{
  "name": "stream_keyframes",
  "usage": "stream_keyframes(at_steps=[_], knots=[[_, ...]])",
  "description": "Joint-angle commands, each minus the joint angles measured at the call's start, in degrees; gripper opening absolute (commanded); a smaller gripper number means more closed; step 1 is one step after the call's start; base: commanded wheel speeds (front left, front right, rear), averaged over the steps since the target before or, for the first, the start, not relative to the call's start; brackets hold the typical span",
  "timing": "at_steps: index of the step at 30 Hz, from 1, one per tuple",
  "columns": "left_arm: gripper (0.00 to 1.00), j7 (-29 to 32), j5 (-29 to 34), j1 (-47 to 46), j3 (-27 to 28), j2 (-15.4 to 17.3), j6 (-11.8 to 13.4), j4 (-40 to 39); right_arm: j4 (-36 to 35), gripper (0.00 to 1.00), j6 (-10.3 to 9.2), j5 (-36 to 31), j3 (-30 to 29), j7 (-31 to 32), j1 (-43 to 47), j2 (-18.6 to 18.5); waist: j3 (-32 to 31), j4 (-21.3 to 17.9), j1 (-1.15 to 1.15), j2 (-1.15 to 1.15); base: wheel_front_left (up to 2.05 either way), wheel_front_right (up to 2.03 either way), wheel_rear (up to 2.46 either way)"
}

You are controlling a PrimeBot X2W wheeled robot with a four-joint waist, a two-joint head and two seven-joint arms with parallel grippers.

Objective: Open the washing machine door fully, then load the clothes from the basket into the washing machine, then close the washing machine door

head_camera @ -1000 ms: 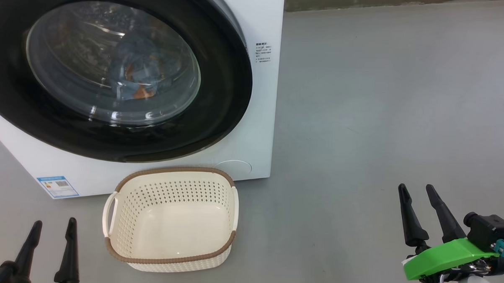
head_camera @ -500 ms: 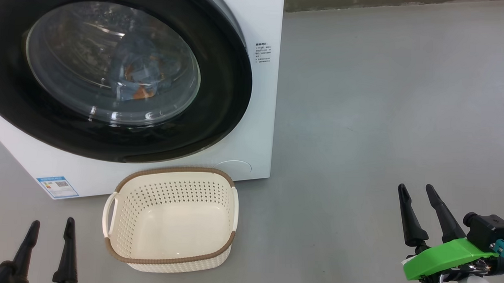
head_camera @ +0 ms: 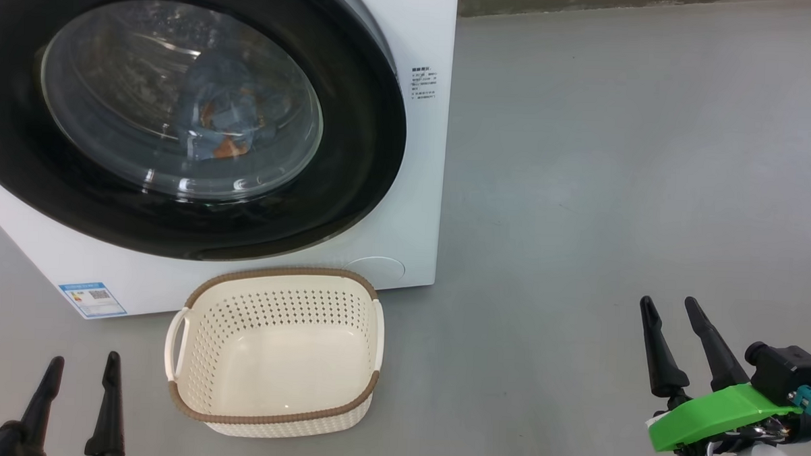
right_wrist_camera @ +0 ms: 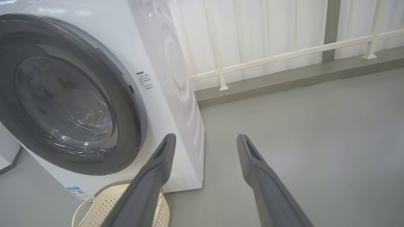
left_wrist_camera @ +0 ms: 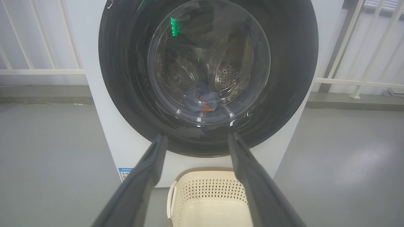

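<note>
Left gripper (head_camera: 85,358) and right gripper (head_camera: 669,301) sit nearest you, fingers spread wide, nothing held. Basket (head_camera: 276,272) next, empty, just before the washing machine (head_camera: 420,208). Farther: washing machine door (head_camera: 360,186) looks shut, clothes (head_camera: 223,124) inside behind its glass. Task appears done; nothing left for you.

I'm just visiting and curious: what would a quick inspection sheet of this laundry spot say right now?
Surface: plain grey floor.
Job's things: washing machine door shut; clothes inside the drum, seen through the glass; basket empty, on the floor in front of the washing machine.
Clutter: nothing seen.
Pincers: left pincer and right pincer both open, holding nothing, touching nothing.
Cables: nothing seen.
Surroundings: white railing beyond the machine.
</note>
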Motion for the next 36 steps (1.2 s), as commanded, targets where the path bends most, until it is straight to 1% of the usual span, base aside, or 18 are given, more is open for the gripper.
stream_keyframes(at_steps=[1,2,5,11,16,36], knots=[[1.00,-0.4,0.4,-1.5,2.1,1.5,0.0,-0.9,-1.5,1.00,0.00,-0.3,1.1,-0.3,-0.9,-0.6,0.0,0.0,0.00,0.00,0.00,0.00,0.00],[0.00,0.0,0.1,0.0,-0.1,-0.2,0.0,0.3,0.3,0.00,0.00,0.0,0.1,0.0,0.0,0.1,0.0,0.0,0.00,0.00,0.00,0.00,0.00],[0.00,0.1,0.0,0.2,-0.7,-2.0,0.0,2.2,2.2,0.00,0.00,0.1,0.6,0.0,1.3,1.2,0.0,0.0,0.00,0.00,0.00,0.00,0.00],[0.00,1.2,-3.3,-0.1,-0.3,-2.4,0.0,2.1,1.8,0.00,0.00,3.1,0.0,1.0,1.2,1.5,-0.2,0.3,0.07,0.00,0.00,0.00,0.00],[0.00,2.0,-6.0,-0.3,-0.1,-2.9,0.1,1.8,1.5,0.00,0.00,5.7,-0.5,1.9,1.2,1.7,-0.2,0.5,0.01,0.00,0.00,0.00,0.00],[0.00,5.3,-17.2,-1.2,0.8,-4.5,0.5,0.7,0.3,0.00,0.00,16.0,-2.6,5.2,1.1,2.7,-0.4,1.3,0.00,0.00,0.00,0.00,0.00]])
